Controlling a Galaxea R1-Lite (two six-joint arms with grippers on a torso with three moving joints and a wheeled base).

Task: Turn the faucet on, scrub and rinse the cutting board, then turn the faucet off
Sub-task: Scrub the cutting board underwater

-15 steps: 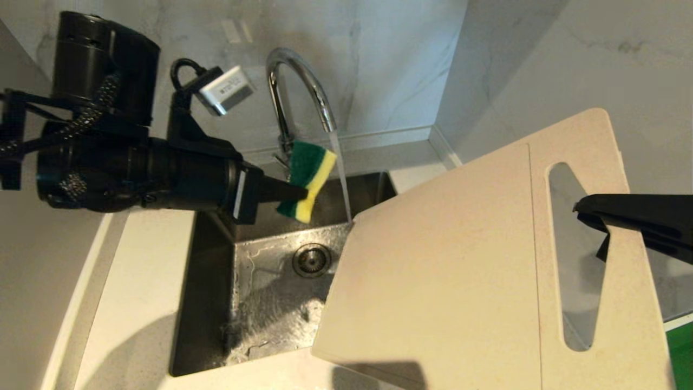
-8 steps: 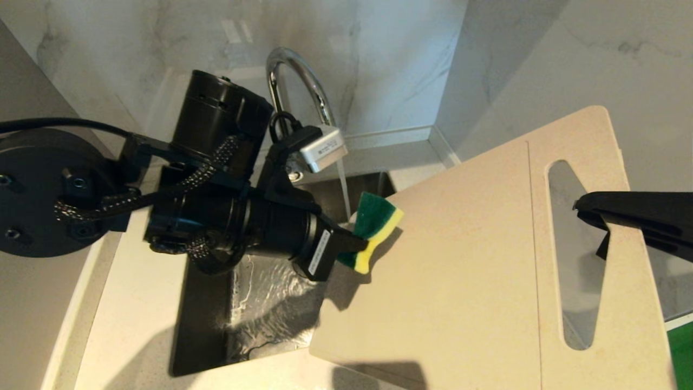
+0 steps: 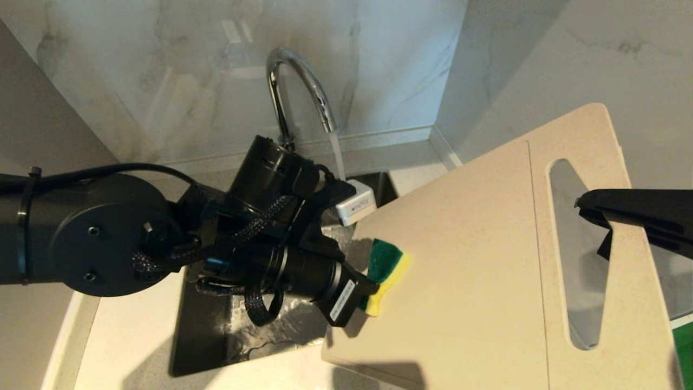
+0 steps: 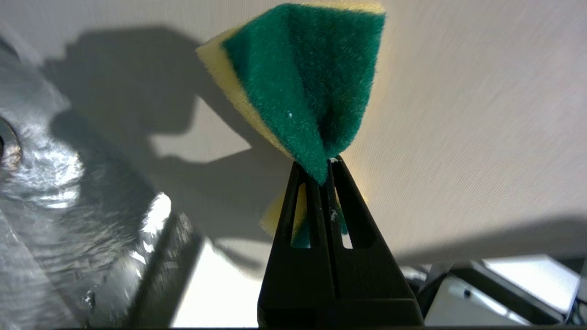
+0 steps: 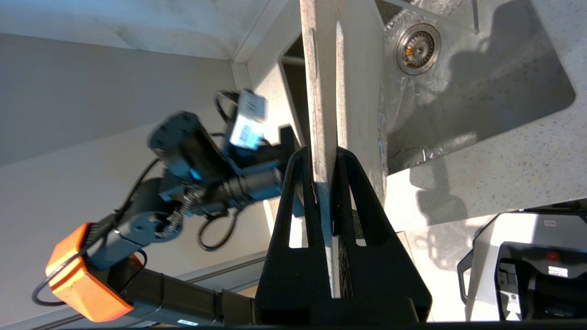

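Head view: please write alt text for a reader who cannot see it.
The left claw presses a green-and-yellow sponge against the cutting board, which the right claw holds tilted over the sink. Behind, the faucet runs water.

faucet base and lever hidden behind left arm; cutting board cut off at bottom edge; sponge probably touching board, contact unclear

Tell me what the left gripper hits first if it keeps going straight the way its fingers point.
Most likely the cutting board: the left gripper, shut on the sponge, aims at its face, so the sponge would press there first. It may already touch.
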